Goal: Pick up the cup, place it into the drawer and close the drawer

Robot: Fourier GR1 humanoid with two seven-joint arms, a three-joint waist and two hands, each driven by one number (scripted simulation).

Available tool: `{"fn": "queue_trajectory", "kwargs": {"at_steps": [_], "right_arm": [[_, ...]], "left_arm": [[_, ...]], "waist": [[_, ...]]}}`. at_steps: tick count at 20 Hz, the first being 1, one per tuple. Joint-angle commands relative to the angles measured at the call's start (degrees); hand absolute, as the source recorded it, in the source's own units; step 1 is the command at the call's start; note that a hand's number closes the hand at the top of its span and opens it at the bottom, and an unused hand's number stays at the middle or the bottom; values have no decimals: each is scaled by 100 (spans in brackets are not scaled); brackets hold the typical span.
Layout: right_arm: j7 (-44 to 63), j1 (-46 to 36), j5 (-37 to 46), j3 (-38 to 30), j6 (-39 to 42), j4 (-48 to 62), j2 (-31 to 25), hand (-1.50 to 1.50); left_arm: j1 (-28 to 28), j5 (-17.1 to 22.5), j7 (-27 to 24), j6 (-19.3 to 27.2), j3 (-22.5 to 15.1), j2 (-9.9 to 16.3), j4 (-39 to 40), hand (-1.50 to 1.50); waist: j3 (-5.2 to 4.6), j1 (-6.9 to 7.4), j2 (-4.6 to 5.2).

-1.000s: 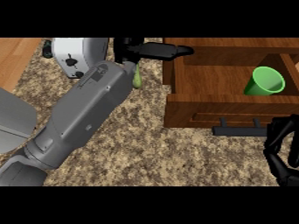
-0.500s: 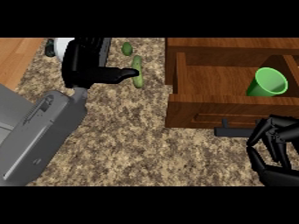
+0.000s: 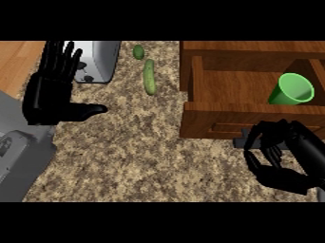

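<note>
Two hands show, both partly cut off: the left forearm runs out at the lower left edge, and the right wrist leaves at the lower right corner. A dark drawer handle (image 3: pixel 244 141) is mostly hidden behind the right hand (image 3: pixel 286 159), whose fingers are curled in front of the drawer front, holding nothing that can be seen. The wooden drawer (image 3: pixel 256 118) at the upper right stands open, with the cup (image 3: pixel 291 90), bright green, standing upright in its right part. At the upper left, the left hand (image 3: pixel 50 92) is open, fingers straight, above the speckled surface (image 3: pixel 144 147).
</note>
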Motion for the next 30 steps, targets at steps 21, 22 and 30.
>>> {"fn": "queue_trajectory", "kwargs": {"at_steps": [21,22,30], "right_arm": [[-1794,-2498,2833,380,-1846,5954,777,-150],[-2062,-2759,2735,162,-1904,6411,722,-150],[-2940,-4075,2434,-563,-1690,8328,378,-150]], "left_arm": [[2351,129,-227,-2033,1540,494,-697,-150],[1963,-101,-330,-2128,1416,275,-85,-150],[2143,-22,-267,-2635,1850,441,-34,-150]], "waist": [[6,-46,33],[4,-97,47],[7,-7,74]]}}
